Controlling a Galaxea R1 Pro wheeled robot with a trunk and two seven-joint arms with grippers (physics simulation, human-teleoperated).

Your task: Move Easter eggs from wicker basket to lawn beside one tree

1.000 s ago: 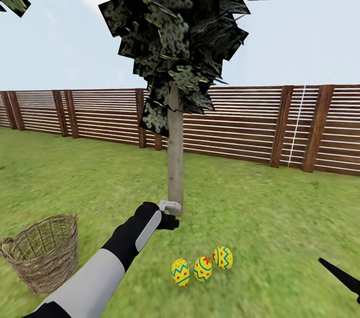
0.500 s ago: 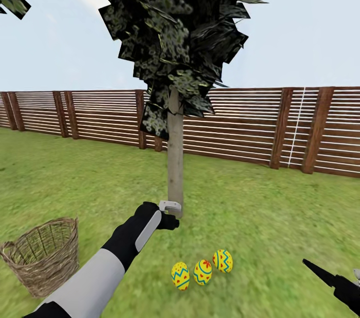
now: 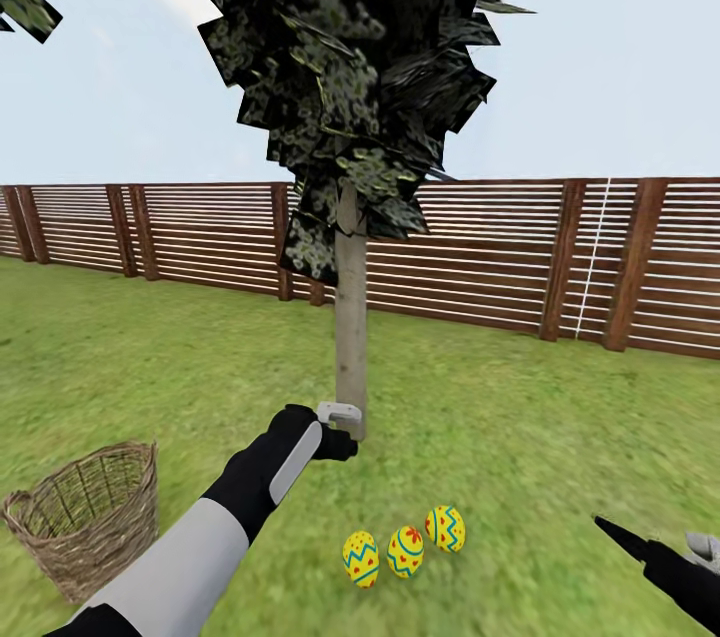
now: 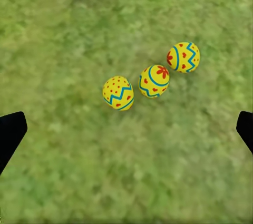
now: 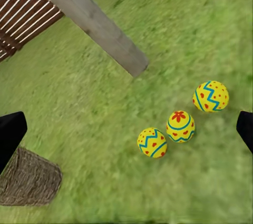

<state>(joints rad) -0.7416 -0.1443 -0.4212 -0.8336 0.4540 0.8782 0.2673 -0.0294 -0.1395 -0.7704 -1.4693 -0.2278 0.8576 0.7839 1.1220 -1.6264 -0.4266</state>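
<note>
Outdoors, brown slatted fence [image 3: 480, 257] behind lawn [image 3: 520, 437]; tree [image 3: 349, 337] with pale bare trunk mid-lawn. Three Easter eggs [image 3: 405, 551] in row on grass just before trunk base, none touching it. Wicker basket [image 3: 85, 517] well apart, toward lawn's left edge – inside looks empty. Left gripper [image 4: 126, 129] hangs above eggs, fingers spread wide, nothing held. Right gripper [image 5: 126, 134] – fingers wide apart too, eggs between and beyond them.
</note>
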